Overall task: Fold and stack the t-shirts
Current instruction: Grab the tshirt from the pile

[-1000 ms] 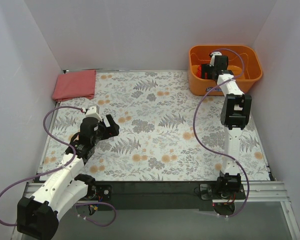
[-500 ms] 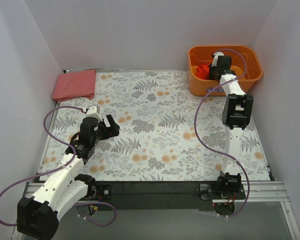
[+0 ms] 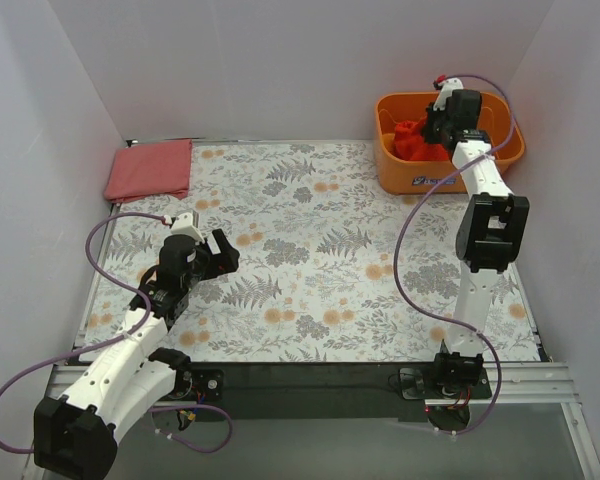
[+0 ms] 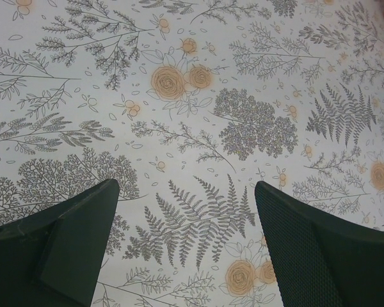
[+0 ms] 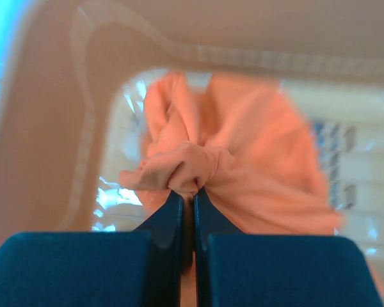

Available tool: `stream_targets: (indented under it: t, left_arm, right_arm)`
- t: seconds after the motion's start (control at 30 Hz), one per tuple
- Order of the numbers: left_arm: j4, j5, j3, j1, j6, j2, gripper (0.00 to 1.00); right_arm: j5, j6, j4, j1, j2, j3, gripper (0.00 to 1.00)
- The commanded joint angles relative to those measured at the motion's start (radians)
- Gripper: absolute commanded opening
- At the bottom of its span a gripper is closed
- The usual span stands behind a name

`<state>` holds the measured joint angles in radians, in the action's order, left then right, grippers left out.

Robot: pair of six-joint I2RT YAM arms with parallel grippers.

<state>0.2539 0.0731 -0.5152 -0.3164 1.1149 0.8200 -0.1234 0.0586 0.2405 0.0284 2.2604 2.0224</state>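
A vivid orange-red t-shirt is bunched inside the orange tub at the back right. My right gripper is shut on a gathered fold of it. In the right wrist view the cloth bulges out from between the closed fingertips of the gripper. A duller pinkish-red t-shirt lies folded as a rectangle at the back left. My left gripper hovers open over the floral cloth at the left; its fingers stand wide apart with nothing between them.
The floral tablecloth covers the table. White walls close in on the left, back and right. The tub's rim shows close above the held cloth in the right wrist view.
The right gripper has closed on the orange-red t-shirt inside the tub and lifted it upward and to the right. The left arm has not moved.
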Motion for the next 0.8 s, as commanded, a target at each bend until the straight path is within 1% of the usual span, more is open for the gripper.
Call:
stream_targets:
  t: [0.0,0.17,0.37,0.57,0.6,0.77]
  left_arm:
    - [-0.01,0.001,-0.009,-0.004,-0.015,-0.028,0.87]
    - [-0.012,0.001,-0.008,-0.004,-0.017,-0.041,0.87]
    - [-0.015,0.005,-0.008,-0.004,-0.018,-0.059,0.87]
    - [-0.022,0.011,-0.006,-0.004,-0.021,-0.088,0.87]
    - [-0.021,0.011,-0.006,-0.004,-0.021,-0.093,0.87]
    - [-0.021,0.016,-0.006,-0.004,-0.023,-0.134,0.87]
  right_arm:
    - [-0.056,-0.026,-0.179,-0.004,-0.18,-0.036,0.01]
    - [-0.061,-0.037,-0.259,-0.004,-0.263,-0.114,0.01]
    - [-0.128,-0.043,-0.268,-0.004,-0.361,-0.099,0.01]
    - [-0.234,-0.051,-0.267,-0.008,-0.524,-0.083,0.01]
    - [-0.263,-0.072,-0.268,-0.01,-0.573,-0.086,0.01]
    - [-0.403,-0.163,-0.268,-0.021,-0.708,-0.1,0.01]
